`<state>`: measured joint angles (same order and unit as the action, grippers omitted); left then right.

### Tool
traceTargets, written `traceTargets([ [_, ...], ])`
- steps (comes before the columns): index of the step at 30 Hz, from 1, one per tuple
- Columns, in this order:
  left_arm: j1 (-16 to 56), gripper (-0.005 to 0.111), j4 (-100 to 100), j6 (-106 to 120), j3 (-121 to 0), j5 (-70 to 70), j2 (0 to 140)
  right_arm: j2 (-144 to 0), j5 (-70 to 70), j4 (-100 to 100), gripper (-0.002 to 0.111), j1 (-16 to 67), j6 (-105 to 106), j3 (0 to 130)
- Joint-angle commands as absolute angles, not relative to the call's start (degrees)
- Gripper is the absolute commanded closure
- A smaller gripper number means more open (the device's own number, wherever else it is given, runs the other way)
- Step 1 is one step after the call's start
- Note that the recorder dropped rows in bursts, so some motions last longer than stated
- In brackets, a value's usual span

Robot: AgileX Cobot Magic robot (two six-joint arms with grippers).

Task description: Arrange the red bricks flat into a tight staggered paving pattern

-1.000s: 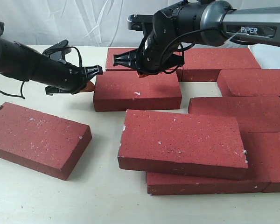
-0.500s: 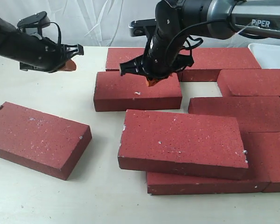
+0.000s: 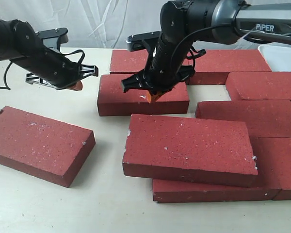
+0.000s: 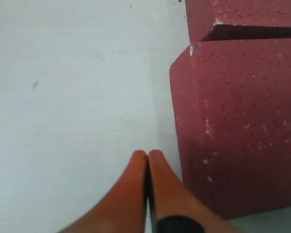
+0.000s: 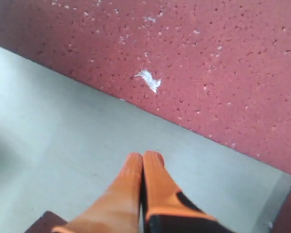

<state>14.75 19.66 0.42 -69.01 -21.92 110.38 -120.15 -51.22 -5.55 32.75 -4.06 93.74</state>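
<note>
Several red bricks lie on the pale table. One brick (image 3: pixel 39 143) lies alone at the front left. A middle brick (image 3: pixel 117 93) lies behind a tilted brick (image 3: pixel 189 145) that rests partly on a lower brick (image 3: pixel 208 190). More bricks (image 3: pixel 230 62) are packed at the back and right. My left gripper (image 3: pixel 76 85) is shut and empty, just left of the middle brick's end (image 4: pixel 237 121). My right gripper (image 3: pixel 153 97) is shut and empty at that brick's front edge (image 5: pixel 184 58), its tips (image 5: pixel 143 156) over the table strip.
A white tray (image 3: pixel 281 52) shows at the back right edge. A white cloth hangs behind the table. Bare table (image 3: pixel 102 194) lies between the lone left brick and the tilted one. The right arm reaches across the back row of bricks.
My left gripper swung away to the left, then came down and right to near the middle brick's left end. My right gripper moved forward across that brick to its front edge. The bricks stayed put.
</note>
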Motion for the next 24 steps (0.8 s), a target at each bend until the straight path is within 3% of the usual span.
traceTargets([
  [1, 15.0, 0.107, 21.4, 0.0, -69.2, -19.6, 112.0, -121.4, -50.9, -5.9, 0.109, 32.8, -3.2, 94.0],
  [24, 15.0, 0.107, 25.2, 0.0, -69.2, -11.4, 114.7, -126.0, -42.5, -5.9, 0.109, 32.7, -4.9, 94.0],
])
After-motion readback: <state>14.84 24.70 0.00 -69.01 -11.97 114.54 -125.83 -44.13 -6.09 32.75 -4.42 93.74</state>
